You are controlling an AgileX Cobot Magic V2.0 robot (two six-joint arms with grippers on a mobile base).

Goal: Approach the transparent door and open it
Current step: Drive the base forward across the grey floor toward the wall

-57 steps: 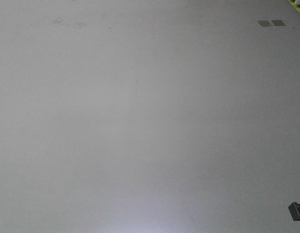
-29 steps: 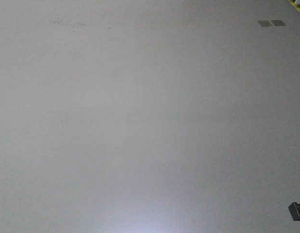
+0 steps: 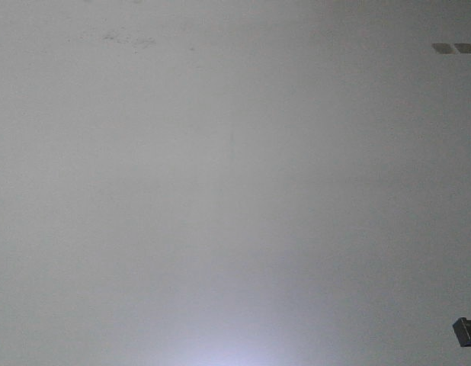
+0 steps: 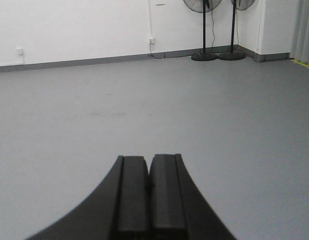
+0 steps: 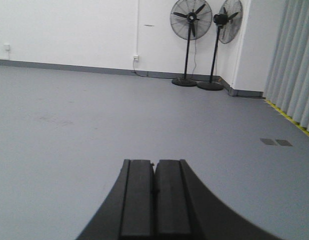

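Front view: bare grey floor [image 3: 220, 191] with two dark square patches [image 3: 453, 48]; the transparent door is absent. Left wrist view: black left gripper [image 4: 149, 165], jaws pressed together, empty, facing a white wall [image 4: 69, 25] and two black pedestal fans [image 4: 204, 56]. Right wrist view: black right gripper [image 5: 154, 167] likewise closed on nothing; no door or legible writing anywhere, so the approach appears unfinished, opening not begun.

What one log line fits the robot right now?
door: not in view | left gripper: shut, empty | right gripper: shut, empty | ahead: two fans
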